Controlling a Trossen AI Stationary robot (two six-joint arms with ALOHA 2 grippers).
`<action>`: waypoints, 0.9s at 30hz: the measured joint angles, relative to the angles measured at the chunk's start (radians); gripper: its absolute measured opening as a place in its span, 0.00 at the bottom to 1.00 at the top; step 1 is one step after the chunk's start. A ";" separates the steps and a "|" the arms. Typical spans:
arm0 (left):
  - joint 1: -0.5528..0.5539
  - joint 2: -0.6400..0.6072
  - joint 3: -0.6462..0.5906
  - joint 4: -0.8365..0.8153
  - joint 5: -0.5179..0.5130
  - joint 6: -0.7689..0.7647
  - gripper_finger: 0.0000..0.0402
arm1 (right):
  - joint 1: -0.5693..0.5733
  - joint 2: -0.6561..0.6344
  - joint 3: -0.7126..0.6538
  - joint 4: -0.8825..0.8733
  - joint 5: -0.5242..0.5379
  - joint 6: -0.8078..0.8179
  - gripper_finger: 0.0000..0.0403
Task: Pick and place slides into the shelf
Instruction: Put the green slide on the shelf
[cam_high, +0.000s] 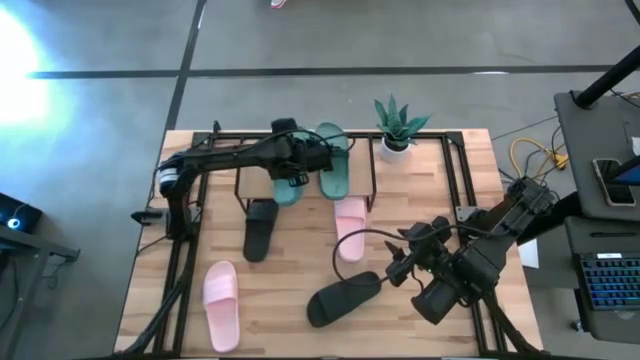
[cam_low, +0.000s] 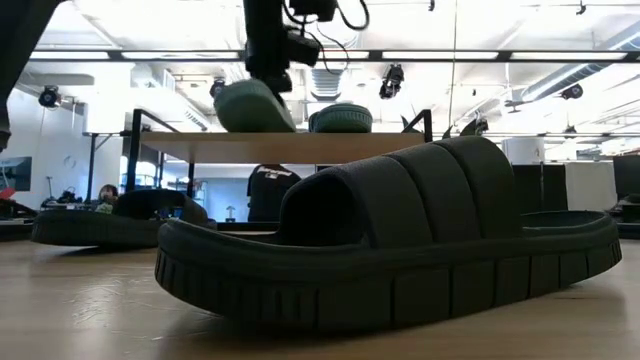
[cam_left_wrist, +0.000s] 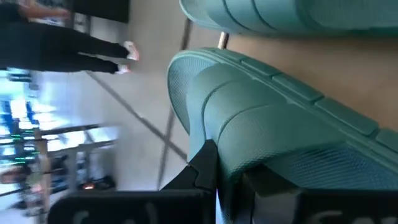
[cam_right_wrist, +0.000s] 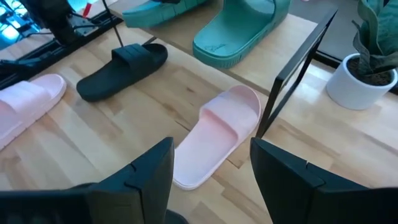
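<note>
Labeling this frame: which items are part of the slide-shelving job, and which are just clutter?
Job: green slide in left gripper; green slide on shelf; black slides; pink slides; right gripper, open.
Clutter: plant; cables.

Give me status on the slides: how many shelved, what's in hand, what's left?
Done: one green slide lies on the shelf top. In hand: the left gripper is shut on the second green slide at the shelf. Left: two black slides and two pink slides on the table; the right gripper is open, empty.
</note>
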 joint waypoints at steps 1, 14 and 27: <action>0.000 0.009 0.000 0.002 -0.011 0.013 0.00 | 0.000 0.000 -0.002 0.000 0.000 0.004 0.50; 0.003 0.012 0.007 0.074 0.098 0.039 0.19 | 0.000 0.000 -0.011 0.000 0.004 0.023 0.50; -0.006 -0.034 0.010 0.047 0.145 0.020 0.36 | 0.000 0.001 -0.017 0.000 -0.003 0.011 0.50</action>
